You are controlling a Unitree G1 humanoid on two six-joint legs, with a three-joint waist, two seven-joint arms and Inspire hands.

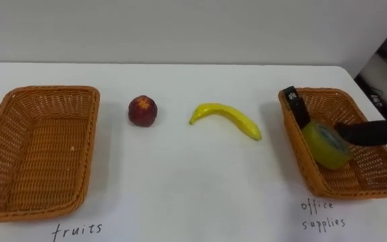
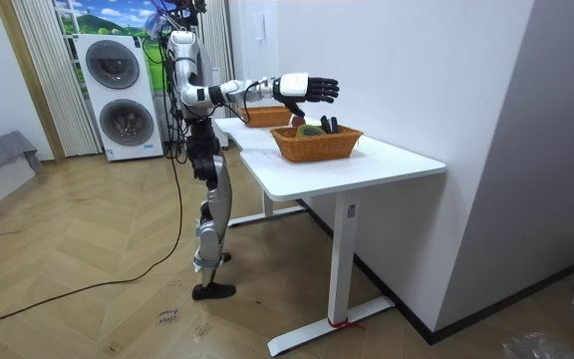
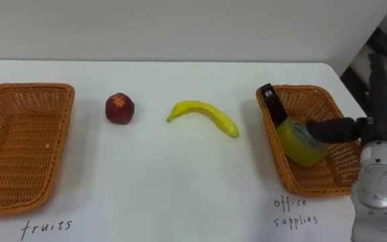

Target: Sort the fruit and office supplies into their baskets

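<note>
A red apple (image 1: 142, 111) and a yellow banana (image 1: 227, 117) lie on the white table between two wicker baskets. The left basket (image 1: 46, 91) holds nothing. The right basket (image 1: 293, 138) holds a yellow-green tape roll (image 1: 326, 144) and a black office item (image 1: 293, 104) leaning on its far left corner. My right hand (image 3: 381, 128) hovers over the right basket, open, with fingers straight and the thumb reaching toward the tape roll. In the room view the right hand (image 2: 307, 88) stretches out above that basket (image 2: 317, 143).
A handwritten label sits on the table (image 1: 180, 188) before each basket. The table's right edge runs just past the right basket. I stand at the table's side; a wall lies behind its far edge.
</note>
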